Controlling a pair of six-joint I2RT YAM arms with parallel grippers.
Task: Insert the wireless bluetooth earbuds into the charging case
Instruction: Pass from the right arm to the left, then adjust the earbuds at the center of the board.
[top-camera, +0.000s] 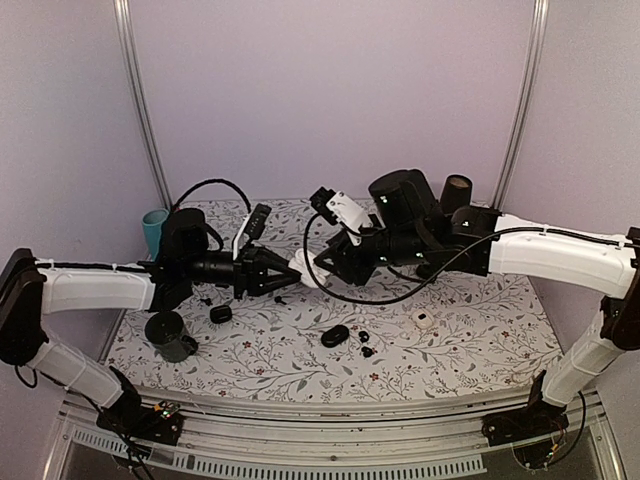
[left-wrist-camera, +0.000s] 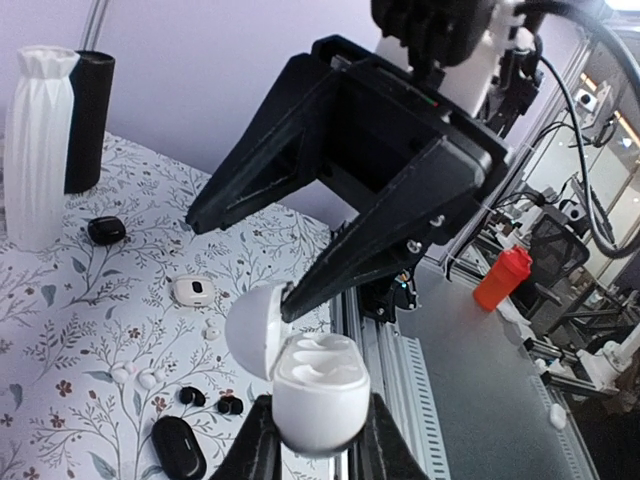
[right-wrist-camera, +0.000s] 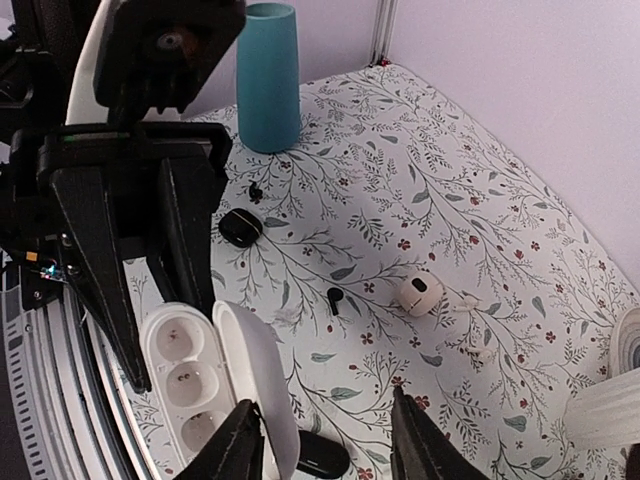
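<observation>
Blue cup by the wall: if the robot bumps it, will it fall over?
Probably, if it is hit near the top: the blue cup stands tall and narrow on a small base. Once down, its round sides would likely let it roll. It looks smooth, so it might slip when grabbed.

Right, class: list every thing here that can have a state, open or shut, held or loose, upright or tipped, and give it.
white charging case: open, held off the table, wells empty
left gripper: shut on the white charging case
right gripper: open, beside the case
black case: shut, lying on the table
black earbuds: loose on the table
teal cup: upright
</observation>
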